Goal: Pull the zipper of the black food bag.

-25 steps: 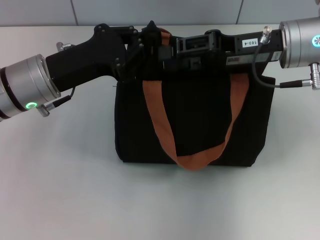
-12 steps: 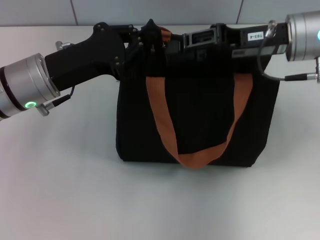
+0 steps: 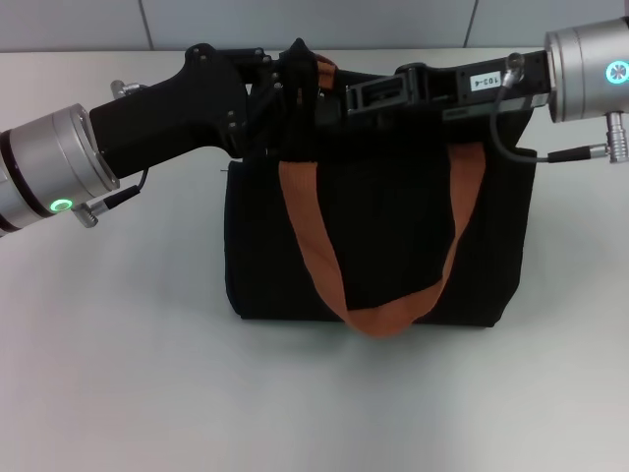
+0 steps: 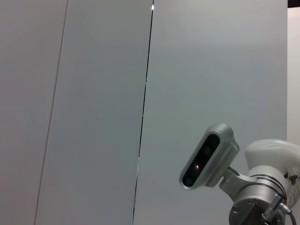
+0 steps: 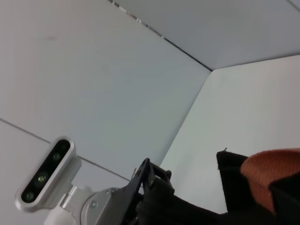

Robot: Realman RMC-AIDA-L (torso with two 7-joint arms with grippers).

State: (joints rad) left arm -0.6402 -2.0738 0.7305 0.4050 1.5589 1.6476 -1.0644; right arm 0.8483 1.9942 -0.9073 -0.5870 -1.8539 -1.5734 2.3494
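Black boxy fabric food bag (image 3: 378,246) with orange-brown webbing handles stands mid-table, its zip track running left to right along the top; you have left gripper (image 3: 295,84) and right gripper (image 3: 369,96) there, finger state and zipper pull not discernible.

We see even, bright overhead light across the pale bench (image 3: 147,393), with only a faint soft shadow near the black food bag (image 3: 378,246), whose fabric reads as featureless black. Both wrist views show flat grey walls, softly rendered, without glare.
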